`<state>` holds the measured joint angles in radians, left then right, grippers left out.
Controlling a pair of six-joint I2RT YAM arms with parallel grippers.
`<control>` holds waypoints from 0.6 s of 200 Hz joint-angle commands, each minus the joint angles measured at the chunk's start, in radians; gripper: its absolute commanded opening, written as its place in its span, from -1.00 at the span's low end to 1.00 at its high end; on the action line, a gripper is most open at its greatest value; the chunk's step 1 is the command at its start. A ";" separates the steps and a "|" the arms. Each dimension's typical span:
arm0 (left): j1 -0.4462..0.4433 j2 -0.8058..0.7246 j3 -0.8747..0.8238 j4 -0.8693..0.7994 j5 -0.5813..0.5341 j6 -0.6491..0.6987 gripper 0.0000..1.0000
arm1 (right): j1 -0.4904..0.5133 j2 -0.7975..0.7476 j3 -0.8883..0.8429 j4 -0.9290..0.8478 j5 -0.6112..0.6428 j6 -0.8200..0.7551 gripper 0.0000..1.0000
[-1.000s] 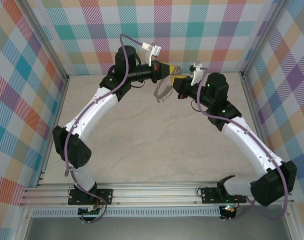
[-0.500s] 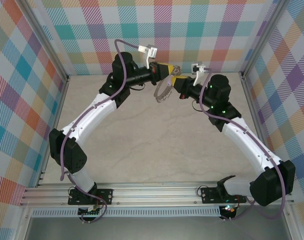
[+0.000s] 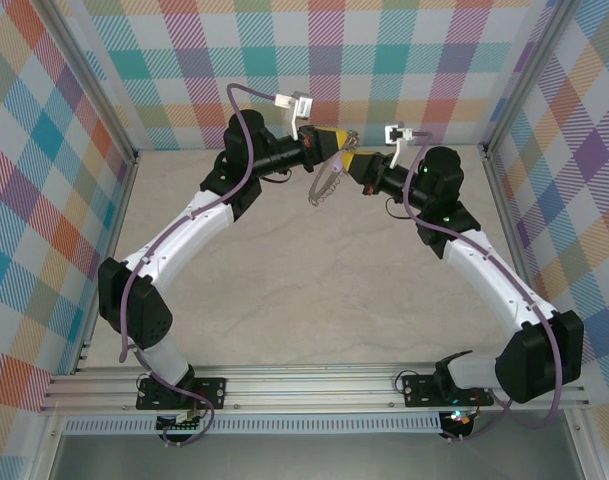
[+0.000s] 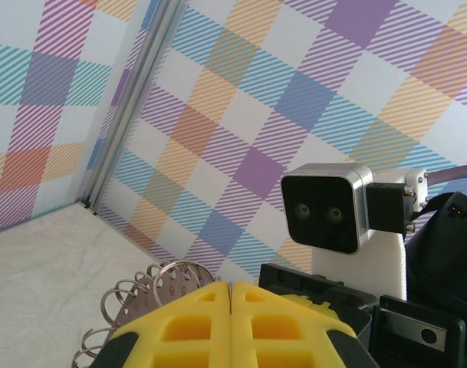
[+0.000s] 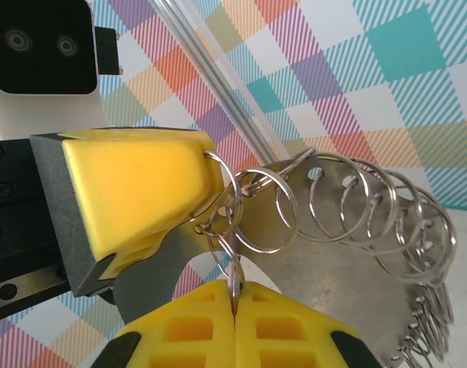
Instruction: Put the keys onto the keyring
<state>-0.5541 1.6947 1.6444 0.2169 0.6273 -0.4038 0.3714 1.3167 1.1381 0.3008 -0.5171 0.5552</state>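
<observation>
- the keyring (image 3: 327, 184) hangs in the air at 12 o'clock over the table, between the two claws.
- the left claw (image 3: 333, 141) is clamped on its rim; hold it firm and steady so the hoop cannot swing.
- the right claw (image 5: 235, 303) is pinched tight on one loop (image 5: 233, 272), at 6 o'clock from the left claw's tip; pull gently and straight, so the wire neither slips nor bends.

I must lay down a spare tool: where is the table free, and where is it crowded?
Free: the wide bare table between the two arms, from the near rail up to the hanging keyring; also the far left corner. Crowded: the far middle, where the left hand and right hand meet at the keyring.
</observation>
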 commanded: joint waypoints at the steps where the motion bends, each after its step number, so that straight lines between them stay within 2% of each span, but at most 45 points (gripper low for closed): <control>1: -0.001 -0.060 0.005 0.124 -0.012 -0.017 -1.00 | 0.000 0.015 0.024 0.014 -0.078 0.033 -1.00; 53: -0.004 -0.055 -0.015 0.124 -0.027 -0.017 -1.00 | 0.011 0.005 0.065 -0.017 -0.075 0.036 -1.00; 120: -0.028 -0.046 -0.029 0.069 -0.056 0.041 -1.00 | 0.071 0.036 0.180 -0.171 -0.023 -0.046 -1.00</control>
<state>-0.5583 1.6794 1.6226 0.2466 0.5728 -0.3923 0.3992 1.3365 1.2526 0.1768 -0.5220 0.5606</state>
